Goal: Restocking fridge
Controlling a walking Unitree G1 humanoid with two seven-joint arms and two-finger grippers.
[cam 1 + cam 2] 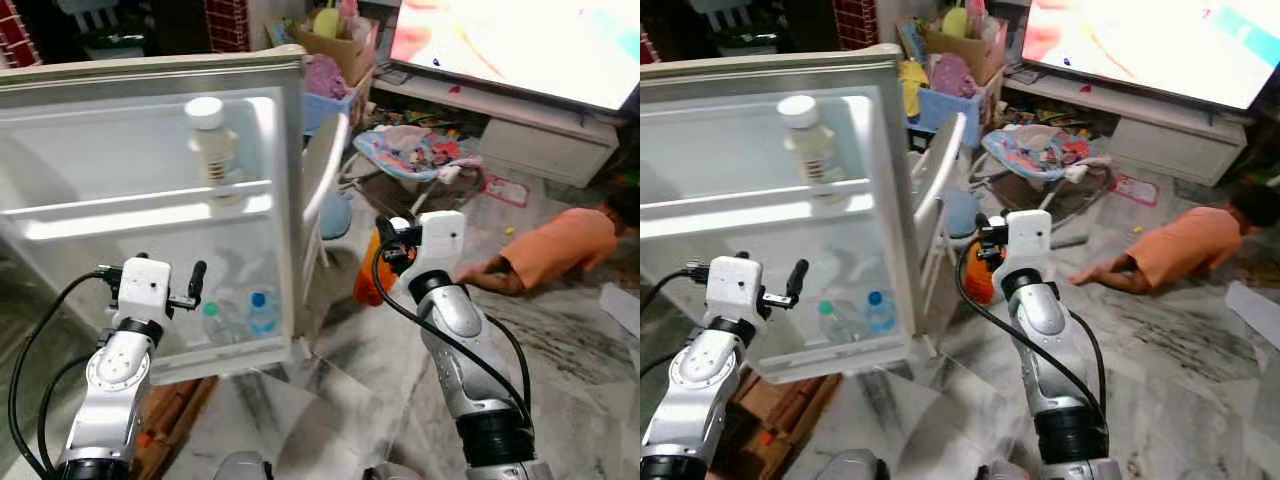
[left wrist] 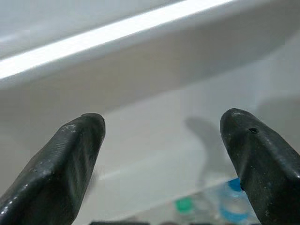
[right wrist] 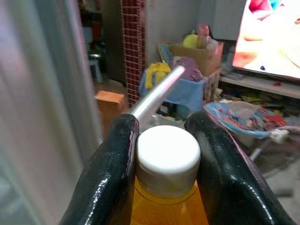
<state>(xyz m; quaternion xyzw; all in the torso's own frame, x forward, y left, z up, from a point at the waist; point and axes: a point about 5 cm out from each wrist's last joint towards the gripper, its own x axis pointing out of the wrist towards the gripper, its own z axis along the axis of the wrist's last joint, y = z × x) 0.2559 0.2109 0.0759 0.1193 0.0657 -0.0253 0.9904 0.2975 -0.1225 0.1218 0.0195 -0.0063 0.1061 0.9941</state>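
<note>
Right wrist view shows the right gripper clamped on the neck of an orange bottle, both fingers closed just under its white cap, a hold that keeps the bottle upright for carrying; in the head views it sits just beside the outer edge of the open fridge door. The left gripper is spread and holding nothing, aimed at the door's inner face above two small bottles in the lower shelf, likely to steady the door.

fridge door at left, bottle on its upper shelf (two below), person far right
</note>
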